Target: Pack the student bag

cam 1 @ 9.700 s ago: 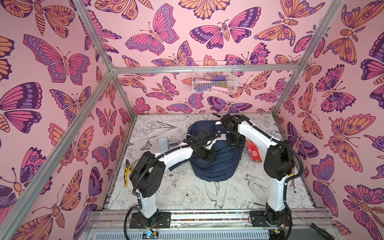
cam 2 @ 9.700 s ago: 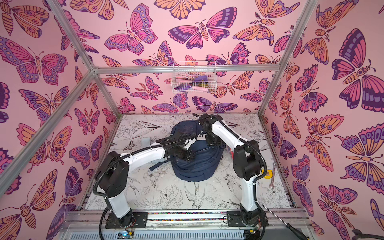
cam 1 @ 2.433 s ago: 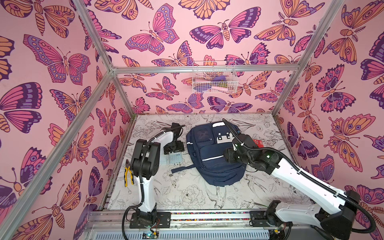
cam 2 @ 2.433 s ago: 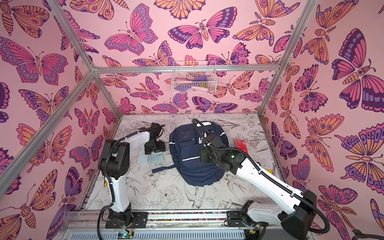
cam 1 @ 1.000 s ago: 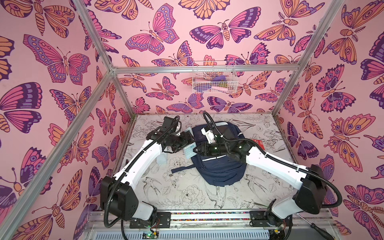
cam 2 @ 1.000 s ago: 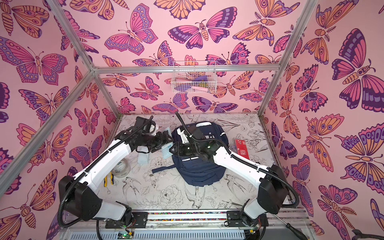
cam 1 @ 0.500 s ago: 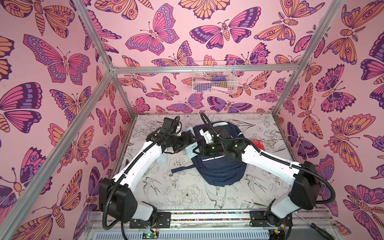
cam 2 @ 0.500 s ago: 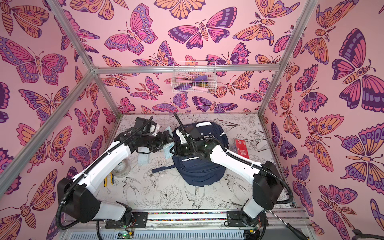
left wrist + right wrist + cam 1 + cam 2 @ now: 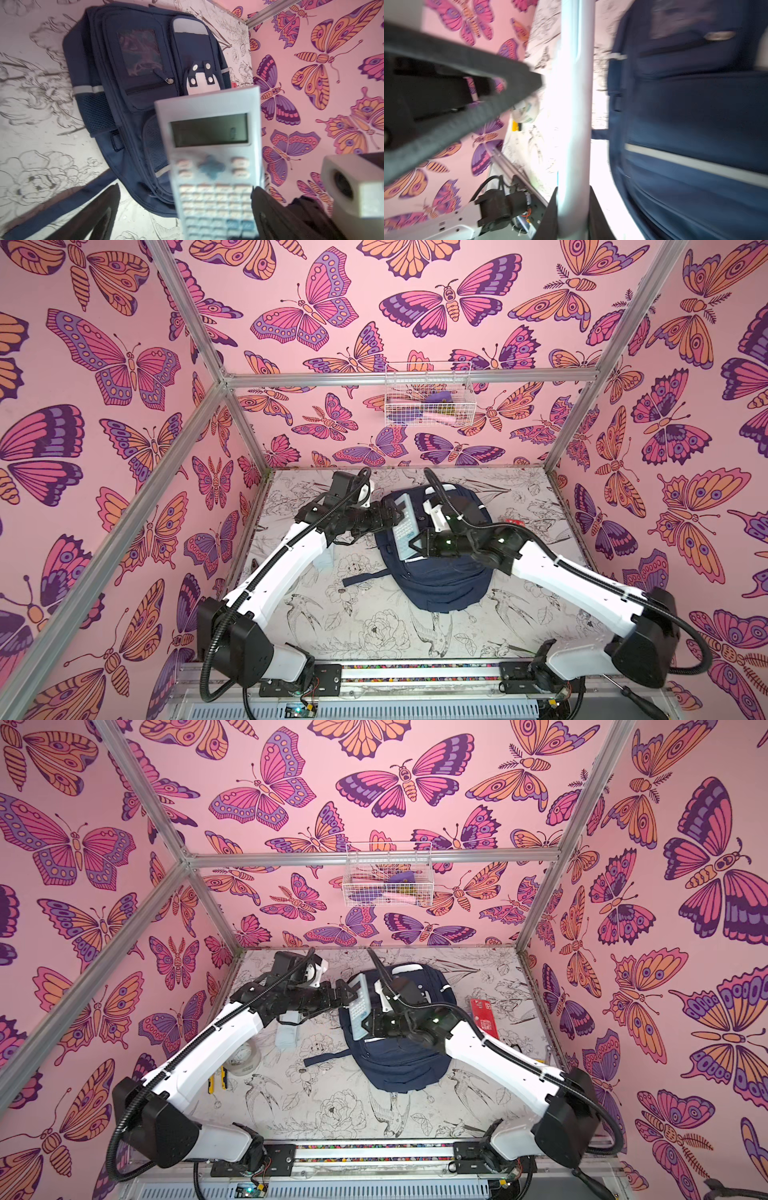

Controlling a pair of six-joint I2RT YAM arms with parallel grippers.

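**Handing the calculator over, right above the student bag**

Looks to me like the hand-over step. The calculator [image 9: 404, 526] hangs in the air over the student bag [image 9: 440, 585], with both arms meeting at it. The right hand [image 9: 415, 545] is clamped on its near end; the right wrist view shows the case edge-on, pinched between the two fingers. The left hand [image 9: 395, 516] is spread wide, and in the left wrist view one finger [image 9: 99, 207] stands well clear of the keypad, so I'd call that one released.

The bag lies flat on the surface [image 9: 374, 635], front pockets facing up. Its long axis runs front to back: top end with the white patch toward the back wall, bottom toward the arm bases, and one strap [image 9: 361, 578] trailing off to the left.

My guess for what's next: the left arm backs away, then the right one needs an opening to slide the calculator into. The front pocket zip [image 9: 169, 81] looks closed, and I can't tell whether the main compartment is open, so something may need unzipping.
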